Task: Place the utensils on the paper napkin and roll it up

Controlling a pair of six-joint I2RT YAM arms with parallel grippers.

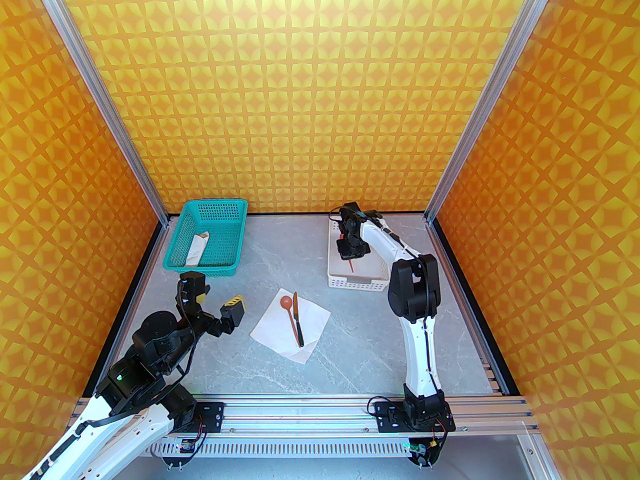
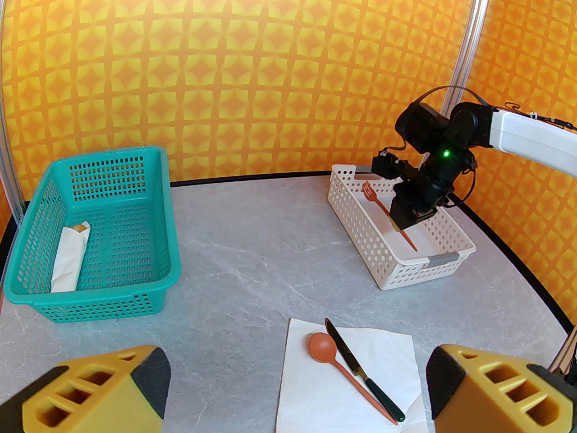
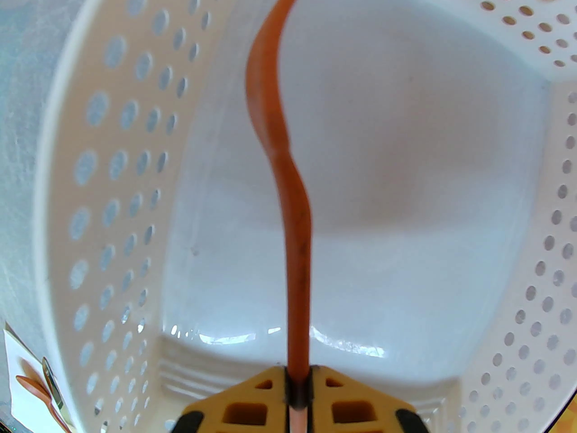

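Observation:
The paper napkin (image 1: pixel 270 329) lies flat mid-table, one near corner curled. On it rest the reddish-brown spoon (image 1: pixel 286 302) and, right beside it, the dark-handled knife (image 1: pixel 298 325), also seen as spoon (image 2: pixel 322 346) and knife (image 2: pixel 356 368) on the napkin (image 2: pixel 311 399). My right gripper (image 1: pixel 350 259) reaches into the white basket (image 1: pixel 357 282) and is shut on the orange fork (image 3: pixel 288 187) at its handle (image 3: pixel 297 381). The fork (image 2: pixel 376 201) is tilted, tines up. My left gripper (image 1: pixel 217 302) hovers wide open left of the napkin, nothing between its fingers (image 2: pixel 144 377).
A teal basket (image 1: pixel 220 203) stands at the back left with a rolled white paper bundle (image 1: pixel 197 249) inside. The white basket's perforated walls (image 3: pixel 126 174) surround the fork. Patterned orange walls close off three sides.

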